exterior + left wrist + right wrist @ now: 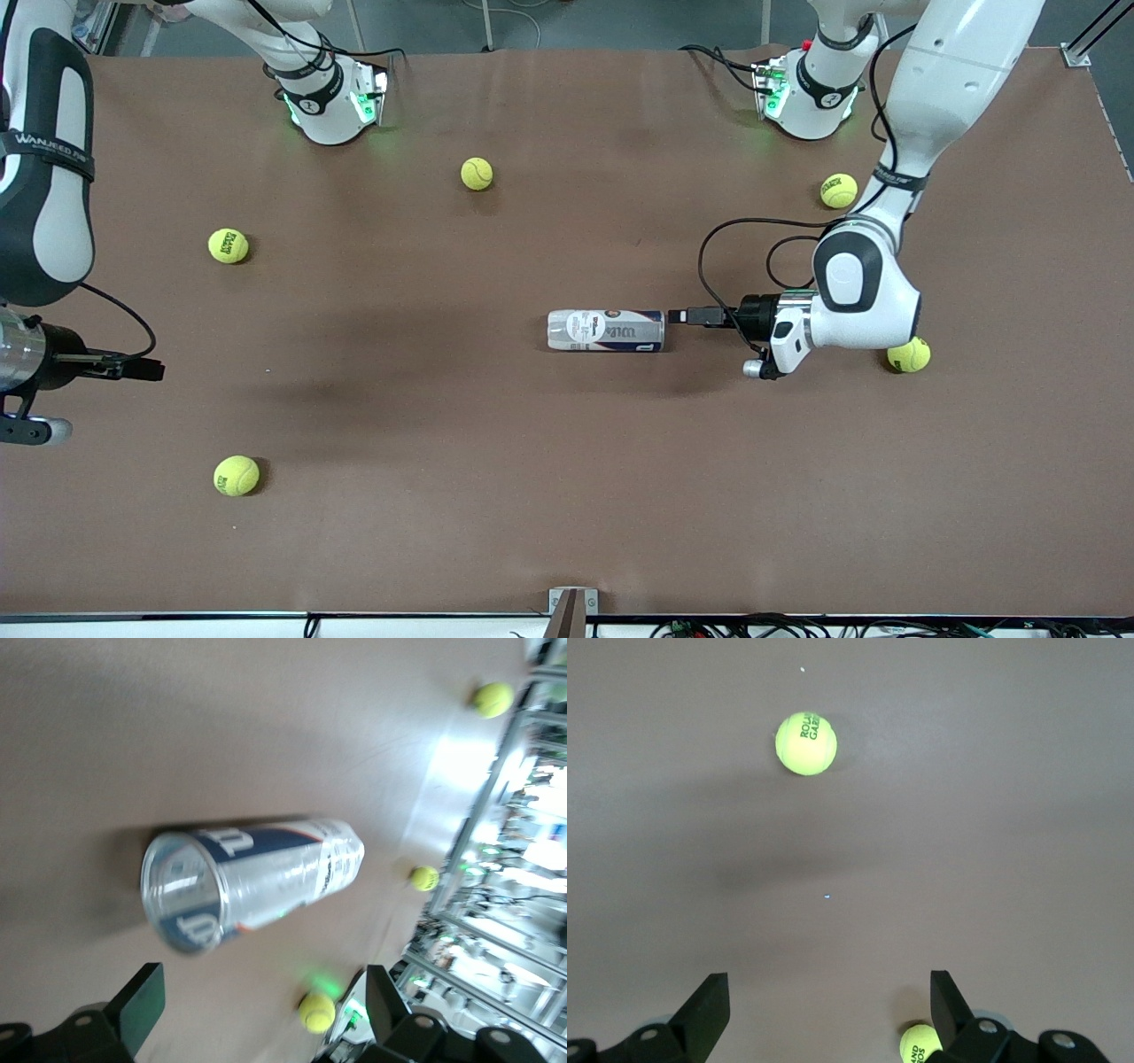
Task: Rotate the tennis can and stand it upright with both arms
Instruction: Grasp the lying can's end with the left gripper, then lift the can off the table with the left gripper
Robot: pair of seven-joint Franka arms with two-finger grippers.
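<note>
Sideways on the brown tabletop [443, 532] lies the clear-plastic, navy-labelled tennis can [606, 330]; left end effector [680, 315] beside it and right end effector [151, 369] over bare tabletop both gape, empty.

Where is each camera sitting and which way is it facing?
Front view: high across the table, facing the robots' bases; it shows both arms, the can lying on its side, and five balls.
Left wrist view: on the left arm's wrist, looking past the open left end effector into the can's clear end.
Right wrist view: on the right arm's wrist, looking down past the open right end effector at bare table and two balls.
Shared: the front and left wrist views both show the can.
</note>
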